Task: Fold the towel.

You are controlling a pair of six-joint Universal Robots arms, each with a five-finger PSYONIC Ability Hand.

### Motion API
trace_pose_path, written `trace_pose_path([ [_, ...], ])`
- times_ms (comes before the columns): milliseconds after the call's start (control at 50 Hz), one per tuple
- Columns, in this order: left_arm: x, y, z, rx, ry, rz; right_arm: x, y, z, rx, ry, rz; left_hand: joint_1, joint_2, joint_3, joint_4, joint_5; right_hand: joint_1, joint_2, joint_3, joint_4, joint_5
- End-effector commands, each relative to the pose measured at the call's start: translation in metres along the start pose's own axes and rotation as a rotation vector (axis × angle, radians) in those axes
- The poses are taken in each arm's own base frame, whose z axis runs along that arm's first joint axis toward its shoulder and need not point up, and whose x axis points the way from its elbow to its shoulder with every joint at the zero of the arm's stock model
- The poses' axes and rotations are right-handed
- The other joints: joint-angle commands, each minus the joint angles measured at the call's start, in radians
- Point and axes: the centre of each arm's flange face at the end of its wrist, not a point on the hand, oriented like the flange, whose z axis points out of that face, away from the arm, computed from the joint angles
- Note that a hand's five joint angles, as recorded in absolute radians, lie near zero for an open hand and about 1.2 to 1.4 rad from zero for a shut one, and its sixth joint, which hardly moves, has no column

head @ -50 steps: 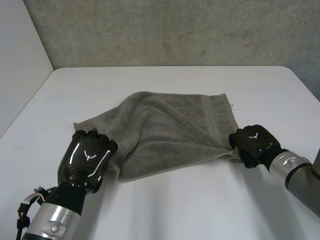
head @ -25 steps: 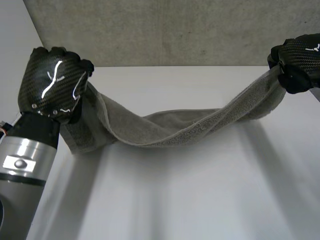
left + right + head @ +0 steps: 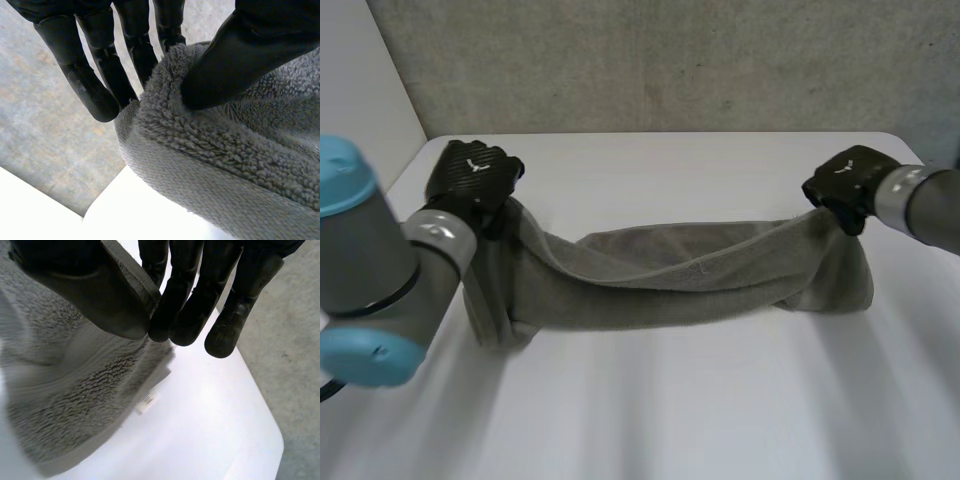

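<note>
A grey towel (image 3: 680,275) hangs stretched between my two hands, sagging onto the white table (image 3: 670,410) in the middle. My left hand (image 3: 472,175) holds its left end above the table's far left part; in the left wrist view the thumb (image 3: 235,65) presses the towel's edge (image 3: 210,150) against the fingers (image 3: 100,85). My right hand (image 3: 845,185) holds the right end at the far right; in the right wrist view the thumb (image 3: 95,300) and fingers (image 3: 200,305) pinch the towel's hem (image 3: 75,405), with a small white label (image 3: 147,401) hanging below.
A grey concrete wall (image 3: 670,60) stands behind the table's far edge. A white panel (image 3: 360,120) rises to the left. The table's right corner is rounded (image 3: 270,440).
Both hands, pinching the towel's ends, lifted it off the table and have now carried it towards the far side and lowered it, so its middle rests on the table.
</note>
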Motion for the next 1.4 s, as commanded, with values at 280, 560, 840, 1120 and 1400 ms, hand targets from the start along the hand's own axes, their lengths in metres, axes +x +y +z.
trace_pose_path([
  [280,-0.111,-0.185,0.062,0.690,-0.357,-0.231,0.121,-0.141,-0.027,0.811,0.738,0.086,-0.056,-0.095,-0.150,-0.116,-0.257,0.053,0.054,0.058,0.049,0.043],
  [560,-0.065,-0.052,0.072,0.301,-0.195,-0.360,0.035,-0.074,-0.016,0.617,0.334,0.108,-0.056,-0.095,-0.150,-0.116,-0.257,0.053,0.054,0.058,0.049,0.043],
  [840,0.015,0.085,0.024,0.087,0.013,-0.333,-0.075,0.052,-0.015,0.195,-0.060,0.119,-0.056,-0.095,-0.150,-0.116,-0.257,0.053,0.054,0.058,0.049,0.043],
  [1120,0.042,0.111,-0.004,0.097,0.109,0.058,-0.087,0.073,-0.021,0.098,-0.051,0.230,-0.143,-0.182,-0.237,-0.203,-0.344,0.053,0.054,0.058,0.049,0.043],
  [1400,0.042,0.107,-0.011,0.231,0.021,0.225,-0.088,0.083,-0.017,0.130,0.011,0.239,-0.220,-0.259,-0.314,-0.280,-0.421,0.022,0.023,0.027,0.018,0.012],
])
